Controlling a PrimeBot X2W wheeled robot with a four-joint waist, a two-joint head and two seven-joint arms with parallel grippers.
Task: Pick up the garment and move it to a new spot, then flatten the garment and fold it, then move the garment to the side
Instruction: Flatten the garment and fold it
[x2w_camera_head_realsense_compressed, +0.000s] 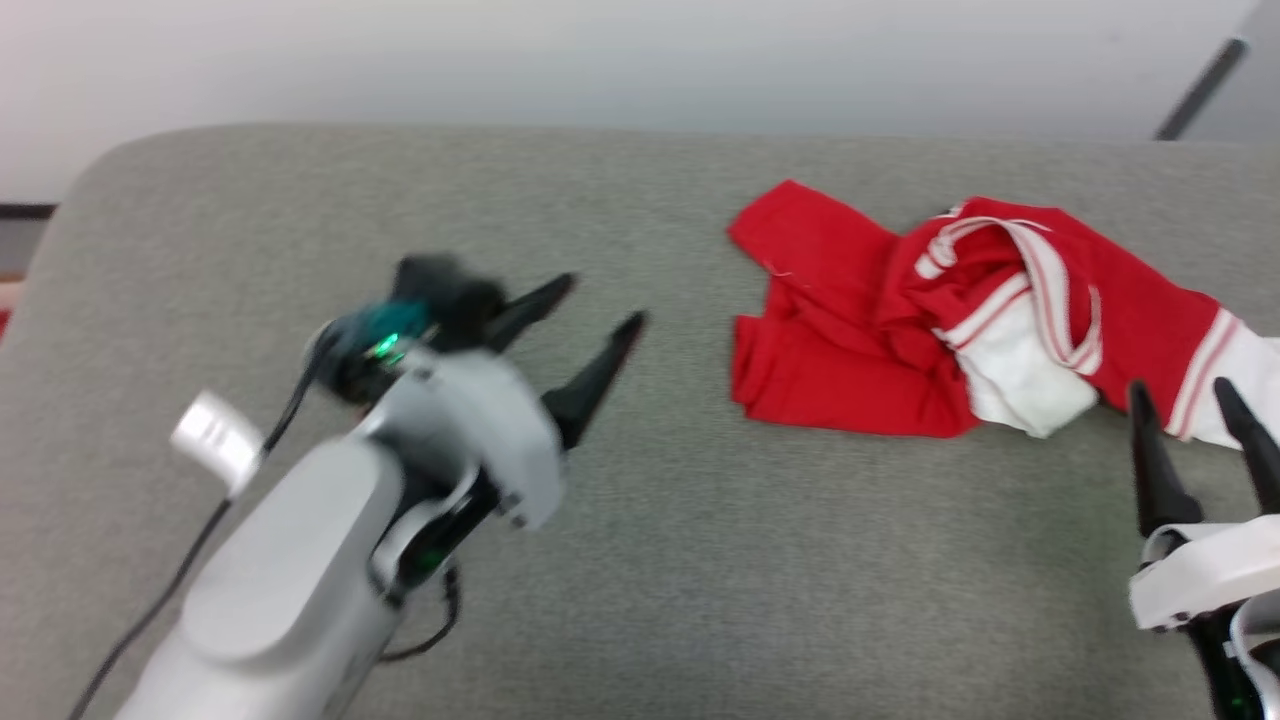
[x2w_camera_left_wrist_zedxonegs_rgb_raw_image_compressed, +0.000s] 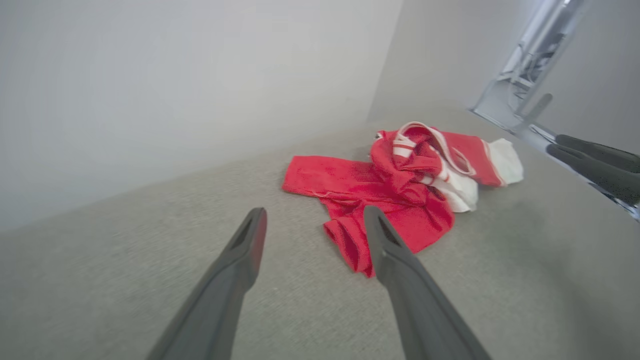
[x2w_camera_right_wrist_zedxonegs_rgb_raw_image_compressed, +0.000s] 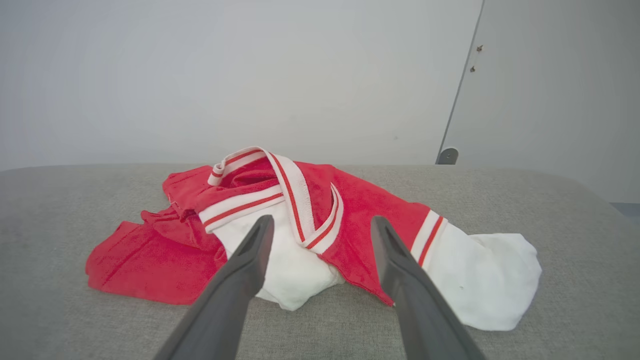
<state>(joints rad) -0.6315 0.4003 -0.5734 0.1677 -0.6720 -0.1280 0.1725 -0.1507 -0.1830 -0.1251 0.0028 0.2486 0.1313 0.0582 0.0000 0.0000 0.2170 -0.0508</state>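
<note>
The garment (x2w_camera_head_realsense_compressed: 900, 330) lies crumpled on the right half of the grey table (x2w_camera_head_realsense_compressed: 650, 560): red body, white sleeves, red-white striped trim; its lettering is hidden in the folds. My left gripper (x2w_camera_head_realsense_compressed: 605, 305) hovers open left of the garment, a short gap from its red edge (x2w_camera_left_wrist_zedxonegs_rgb_raw_image_compressed: 350, 240). In the left wrist view its fingers (x2w_camera_left_wrist_zedxonegs_rgb_raw_image_compressed: 247, 245) point toward the garment (x2w_camera_left_wrist_zedxonegs_rgb_raw_image_compressed: 395, 185). My right gripper (x2w_camera_head_realsense_compressed: 1185, 395) is open at the garment's near right side, by the white sleeve. In the right wrist view the garment (x2w_camera_right_wrist_zedxonegs_rgb_raw_image_compressed: 350, 220) lies just past my gripper (x2w_camera_right_wrist_zedxonegs_rgb_raw_image_compressed: 320, 225).
The table has a rounded far-left corner (x2w_camera_head_realsense_compressed: 130, 160) and a pale wall behind it. A dark bar (x2w_camera_head_realsense_compressed: 1200, 90) leans at the far right. Bare cloth surface stretches left of and in front of the garment. A door edge (x2w_camera_right_wrist_zedxonegs_rgb_raw_image_compressed: 460, 100) stands behind the table.
</note>
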